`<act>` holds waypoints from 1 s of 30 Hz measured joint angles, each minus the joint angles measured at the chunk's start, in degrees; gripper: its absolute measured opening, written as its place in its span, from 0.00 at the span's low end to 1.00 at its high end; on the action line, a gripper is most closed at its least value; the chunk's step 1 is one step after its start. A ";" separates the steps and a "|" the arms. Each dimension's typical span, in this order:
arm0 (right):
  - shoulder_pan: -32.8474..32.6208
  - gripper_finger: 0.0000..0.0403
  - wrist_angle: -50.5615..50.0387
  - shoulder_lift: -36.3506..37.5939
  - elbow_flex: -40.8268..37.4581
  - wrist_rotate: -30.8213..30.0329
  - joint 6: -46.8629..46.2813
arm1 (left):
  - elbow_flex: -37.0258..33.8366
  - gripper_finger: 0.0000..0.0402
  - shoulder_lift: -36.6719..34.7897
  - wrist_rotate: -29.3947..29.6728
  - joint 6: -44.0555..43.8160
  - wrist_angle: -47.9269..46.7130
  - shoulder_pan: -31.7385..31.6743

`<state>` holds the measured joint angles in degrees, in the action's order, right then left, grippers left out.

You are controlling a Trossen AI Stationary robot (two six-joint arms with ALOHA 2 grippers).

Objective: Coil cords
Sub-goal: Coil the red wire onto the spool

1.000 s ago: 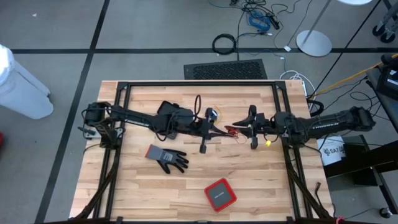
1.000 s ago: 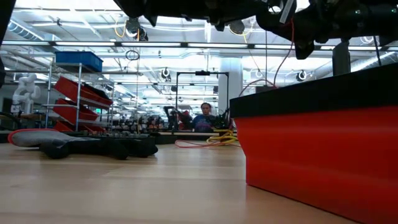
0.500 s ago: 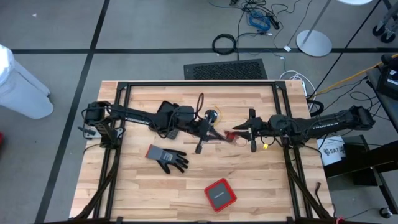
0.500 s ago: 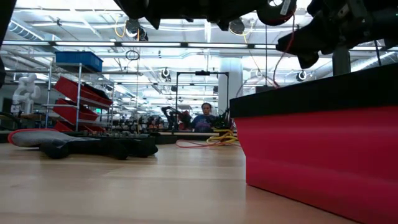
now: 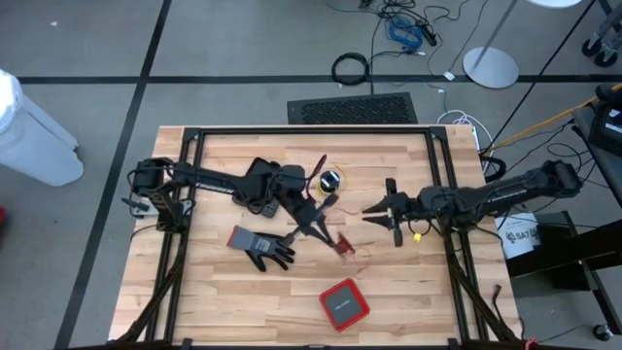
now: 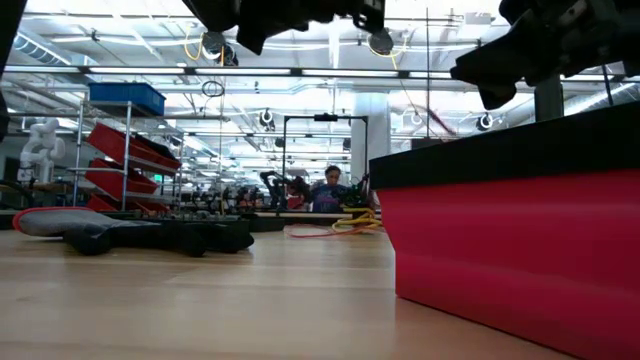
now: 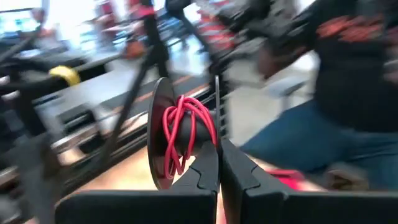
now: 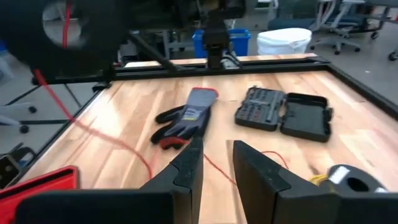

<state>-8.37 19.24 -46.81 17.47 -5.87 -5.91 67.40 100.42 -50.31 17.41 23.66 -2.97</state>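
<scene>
High view: one red cord [image 5: 342, 244], one grey glove [image 5: 262, 246], one red box [image 5: 344, 303] by the table's [image 5: 408, 292] near edge. Left gripper [image 5: 335, 240], jaws clamped on red cord, mid-table. Right gripper [image 5: 373, 210], jaws slightly apart, holding nothing, just beside the cord.

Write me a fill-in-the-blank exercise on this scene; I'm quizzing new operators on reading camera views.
1. The left gripper is shut on the coiled ___ cord.
2. The right gripper stands open and holds ___.
3. The tool case lies with its lid ___.
4. The grey glove lies nearer the ___ arm.

Missing words: red; nothing; open; left.
</scene>
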 joint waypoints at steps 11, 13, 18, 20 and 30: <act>-1.94 0.19 9.10 -6.01 0.04 -0.09 0.00 | -0.02 0.00 0.04 -25.25 -12.57 22.09 3.03; -1.94 0.19 10.57 -7.64 0.04 -0.11 0.09 | -0.02 0.00 0.04 -27.63 -14.19 26.70 4.21; -1.94 0.19 13.90 -12.28 0.04 -0.15 0.15 | -0.02 0.00 0.04 -29.50 -14.55 31.62 6.49; -1.94 0.19 15.17 -13.92 0.04 -0.15 0.18 | -0.02 0.00 0.04 -29.53 -14.26 31.56 6.57; -2.04 0.19 19.83 -16.24 0.04 -0.14 0.41 | -0.39 0.00 0.02 -17.06 -12.23 23.16 4.26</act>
<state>-10.41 39.07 -63.05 17.52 -6.01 -5.50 67.00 100.44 -67.37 5.19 46.82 1.29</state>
